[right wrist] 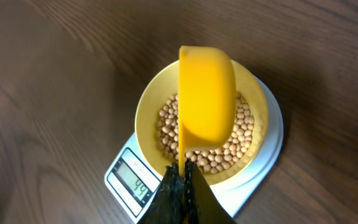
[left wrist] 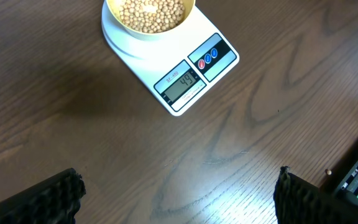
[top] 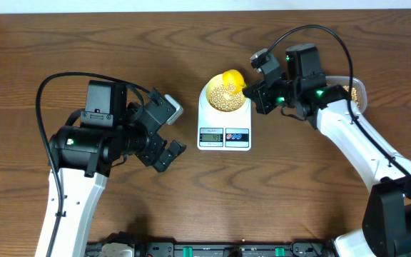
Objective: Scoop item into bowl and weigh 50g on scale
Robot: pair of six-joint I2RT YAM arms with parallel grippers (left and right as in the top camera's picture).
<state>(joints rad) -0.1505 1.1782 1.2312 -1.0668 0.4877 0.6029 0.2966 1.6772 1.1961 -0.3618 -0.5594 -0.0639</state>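
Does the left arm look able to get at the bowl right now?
Probably only from the side: bare table lies between the open left gripper and the scale, but the right gripper holds the scoop over the bowl.

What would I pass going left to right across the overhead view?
In order: left gripper → scale → right gripper → clear tub. The bowl and yellow scoop overlap the scale, so they are left out.
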